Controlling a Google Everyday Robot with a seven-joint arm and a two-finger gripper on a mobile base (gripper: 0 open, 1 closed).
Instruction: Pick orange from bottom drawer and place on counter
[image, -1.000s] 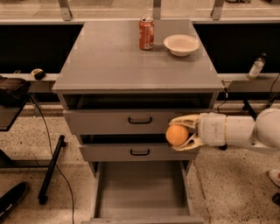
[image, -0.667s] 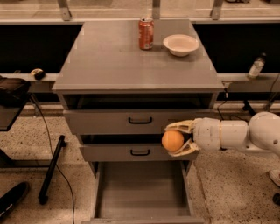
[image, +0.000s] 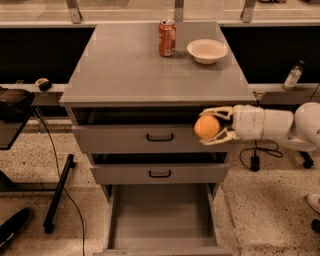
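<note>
My gripper (image: 210, 126) reaches in from the right and is shut on the orange (image: 206, 127). It holds the fruit in the air in front of the top drawer's right end, just below the counter (image: 130, 65) edge. The bottom drawer (image: 162, 215) is pulled open below and its grey tray holds nothing. The white arm (image: 280, 125) extends off to the right.
A red soda can (image: 167, 38) and a white bowl (image: 207, 50) stand at the back of the counter. Two closed drawers with black handles (image: 160, 137) sit above the open one. A black stand and cables (image: 57, 190) are at the left. A bottle (image: 293, 75) stands at the right.
The gripper has lifted the orange upward, from in front of the gap between the two handled drawers to in front of the top drawer, near the counter edge.
</note>
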